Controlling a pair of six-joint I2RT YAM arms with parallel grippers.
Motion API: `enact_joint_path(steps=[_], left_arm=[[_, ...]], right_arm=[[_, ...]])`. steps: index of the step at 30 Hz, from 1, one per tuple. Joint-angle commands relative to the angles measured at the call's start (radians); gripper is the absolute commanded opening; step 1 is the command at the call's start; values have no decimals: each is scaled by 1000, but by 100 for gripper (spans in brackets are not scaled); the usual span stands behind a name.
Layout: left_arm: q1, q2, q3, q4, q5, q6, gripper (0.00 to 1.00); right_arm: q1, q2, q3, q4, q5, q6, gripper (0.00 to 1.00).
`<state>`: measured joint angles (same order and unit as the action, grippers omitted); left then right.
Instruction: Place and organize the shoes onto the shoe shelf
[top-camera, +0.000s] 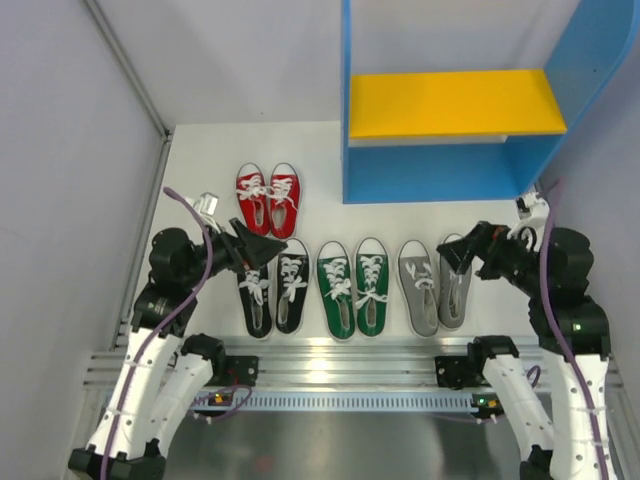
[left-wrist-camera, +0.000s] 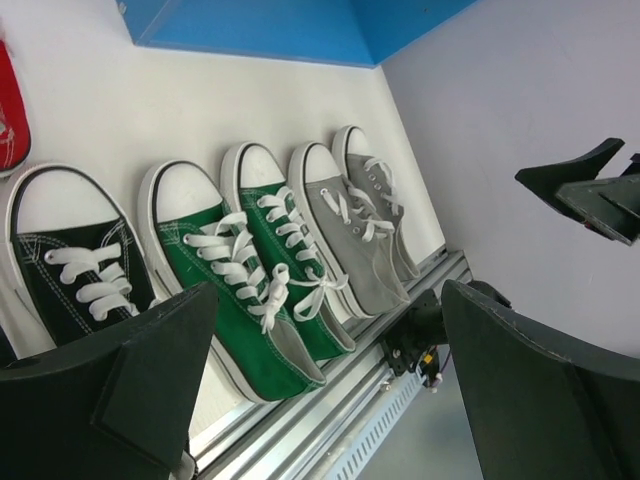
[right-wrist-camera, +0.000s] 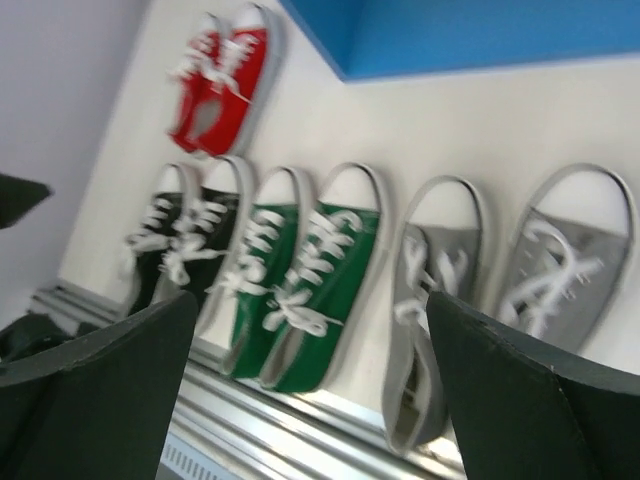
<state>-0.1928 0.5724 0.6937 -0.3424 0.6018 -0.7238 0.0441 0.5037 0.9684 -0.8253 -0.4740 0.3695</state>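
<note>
**Four pairs waiting in front of the shelf, both grippers empty**

None of the shoes had reached the shoe shelf (top-camera: 430, 178), and its yellow board (top-camera: 455, 103) lay bare. The red pair (top-camera: 268, 198) sat just outside the shelf's left wall. Farther out from the shelf's open front ran one row. The black pair (top-camera: 272, 290) lay beyond the shelf's left wall, the green pair (top-camera: 353, 287) opposite its left edge, and the grey pair (top-camera: 432, 285) opposite its left half. All toes pointed toward the shelf.

The left gripper (top-camera: 262, 246) hung over the black pair with its jaws spread wide and nothing between them. The right gripper (top-camera: 452, 252) hung over the grey pair, equally wide and empty.

These sneakers looked light. The canvas uppers would probably give under a pinch, while the rubber soles and toe caps seemed stiff and grippy rather than slippery. The loose white laces could snag a finger. The safest hold seemed to be the heel collar, one finger inside the opening and one outside, or else across the sole at midfoot
</note>
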Motion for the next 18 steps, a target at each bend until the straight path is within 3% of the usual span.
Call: enact_joint_path(steps=[1, 6, 11, 14, 18], left_arm=[[-4, 26, -52, 26, 6, 23, 99], [-4, 64, -103, 26, -19, 12, 98], [-4, 73, -108, 26, -13, 9, 99], [-4, 64, -117, 28, -20, 6, 99], [-4, 55, -128, 26, -34, 6, 99]], right_arm=[[11, 100, -33, -205, 252, -63, 98], [95, 65, -39, -254, 451, 48, 98], [170, 154, -135, -262, 507, 124, 97], [331, 196, -123, -288, 678, 245, 97], [636, 317, -112, -298, 823, 393, 99]])
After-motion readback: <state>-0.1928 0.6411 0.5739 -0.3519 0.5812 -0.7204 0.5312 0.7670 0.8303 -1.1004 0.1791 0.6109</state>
